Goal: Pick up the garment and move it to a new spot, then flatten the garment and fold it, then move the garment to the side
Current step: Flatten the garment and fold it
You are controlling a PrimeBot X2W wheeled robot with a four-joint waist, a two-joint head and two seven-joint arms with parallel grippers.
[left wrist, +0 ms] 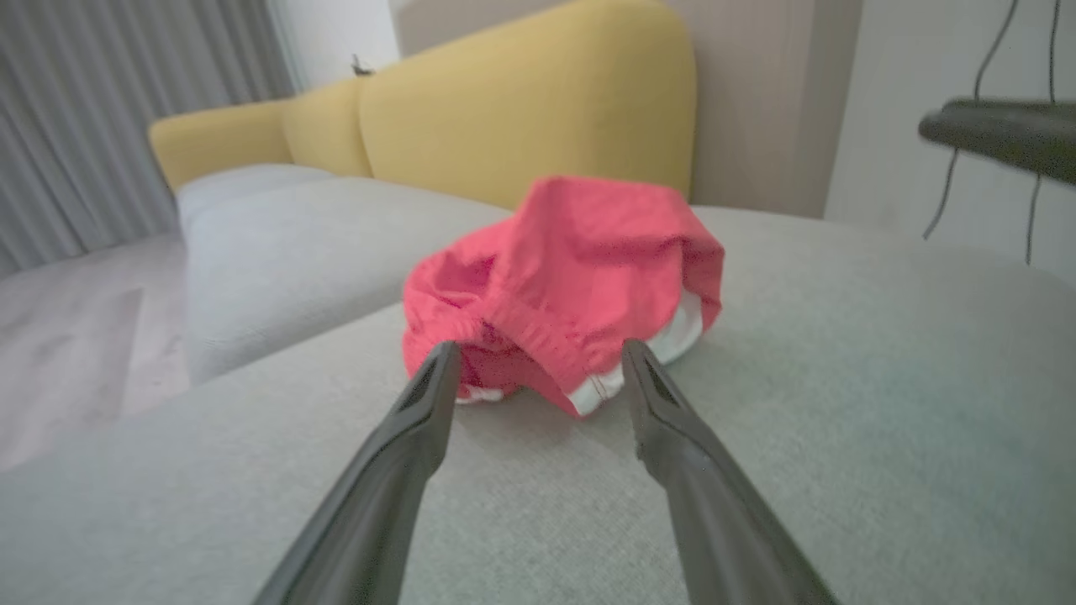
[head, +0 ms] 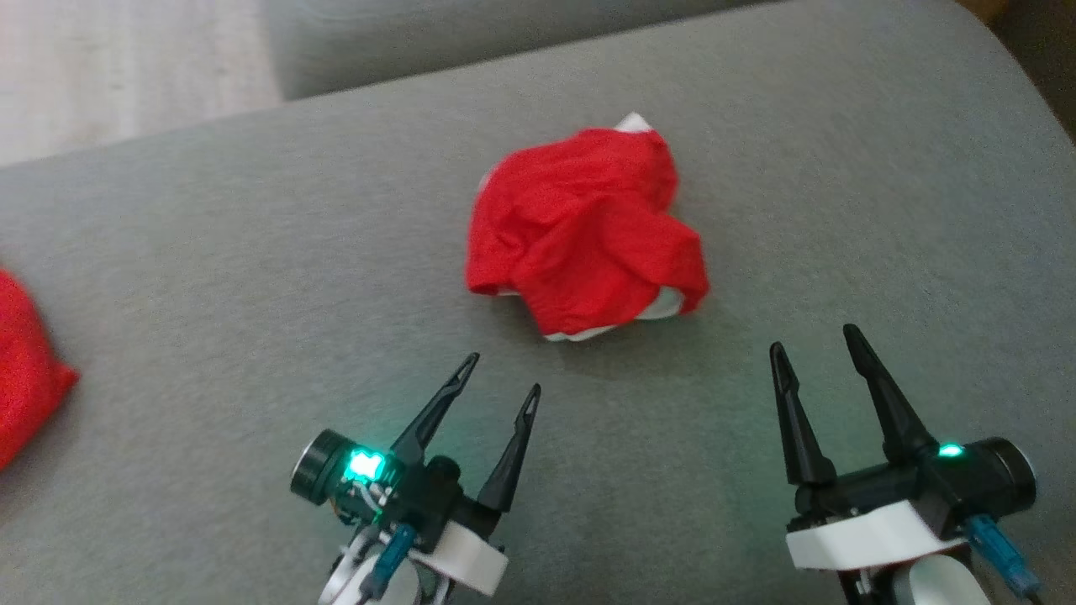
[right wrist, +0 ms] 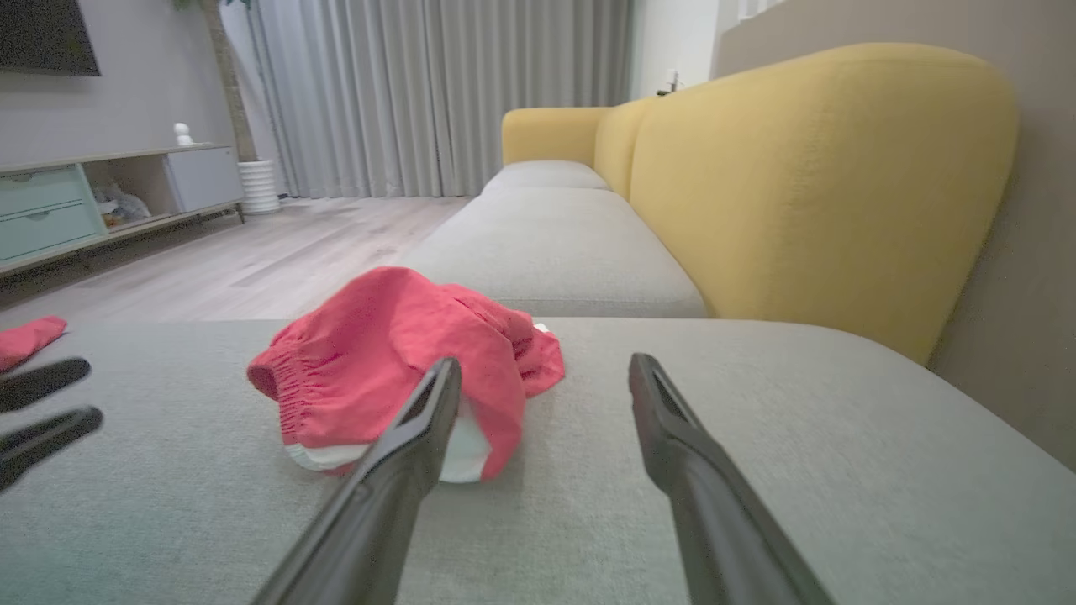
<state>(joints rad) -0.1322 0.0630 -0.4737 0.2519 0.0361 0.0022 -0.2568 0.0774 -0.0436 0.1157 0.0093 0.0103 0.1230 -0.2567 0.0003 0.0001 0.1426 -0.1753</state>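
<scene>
1. A second red cloth (head: 25, 370) lies at the 9 o'clock edge of the grey sofa cushion (head: 252, 252), well apart from the work.
2. The left gripper (head: 505, 372) hovers at 7 o'clock, its fingers spread wide and empty, pointing toward the heap.
3. The red shorts (head: 584, 235) sit crumpled just past centre, toward 12 o'clock. They look soft, light and limp, so they will likely drape and sag when lifted. The elastic waistband (left wrist: 538, 336), on the side facing the left gripper, looks the firmest hold.
4. The right gripper (head: 814, 338) hangs at 5 o'clock — fingers apart, holding nothing.
</scene>
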